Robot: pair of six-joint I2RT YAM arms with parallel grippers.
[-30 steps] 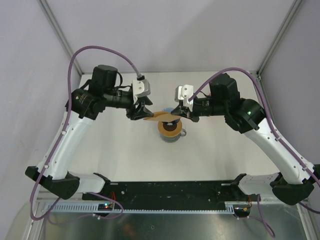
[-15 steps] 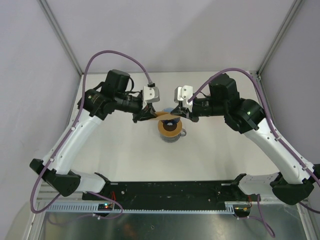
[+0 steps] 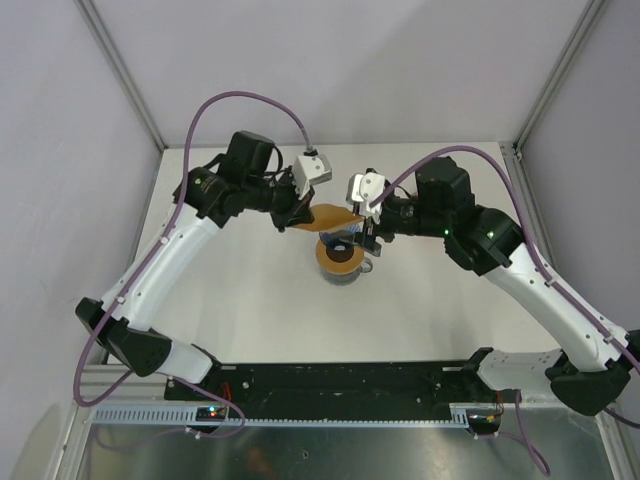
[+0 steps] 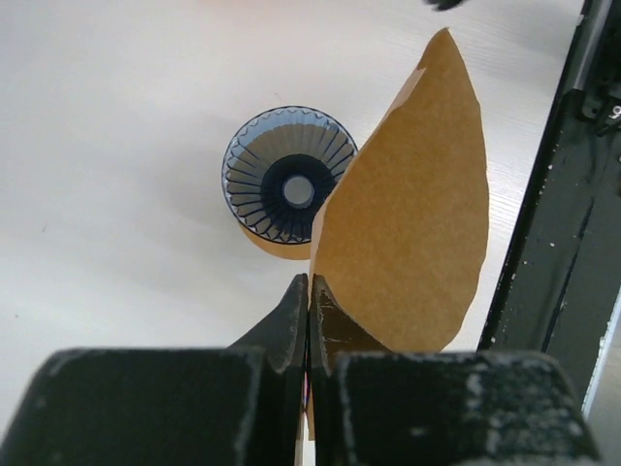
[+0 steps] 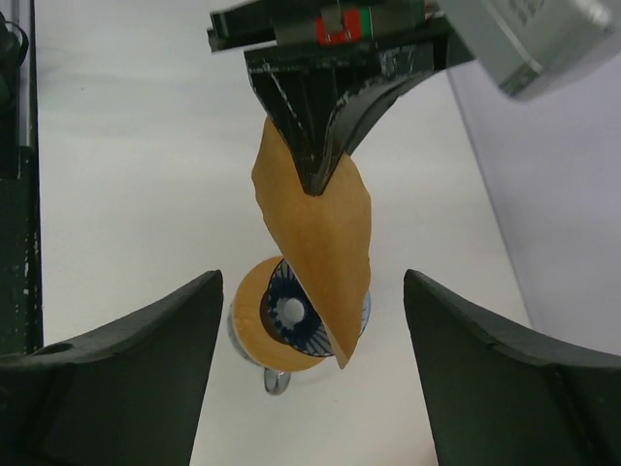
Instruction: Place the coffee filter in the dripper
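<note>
On the white desk (image 3: 250, 300) between pale walls, the left claw (image 4: 309, 291) clamps the coffee filter (image 4: 408, 223) aloft, just off the dripper (image 4: 281, 175) at twelve o'clock from overhead, right claw (image 5: 312, 291) gaping empty alongside: filter in hand, not yet seated.

The left arm's fingers (image 3: 290, 217) grip the left end of the coffee filter (image 3: 328, 217), a light-brown sheet held above the worktop (image 3: 250, 320), slightly nearer the far edge than the middle. The filter's right end comes just beside the right arm's fingers (image 3: 370, 232); whether they touch cannot be told. Just to the near side of the filter stands the dark-blue dripper (image 3: 340, 246), ringed by an orange ring (image 3: 340, 262), on a grey mug (image 3: 365, 266) with its handle toward the right edge.
</note>
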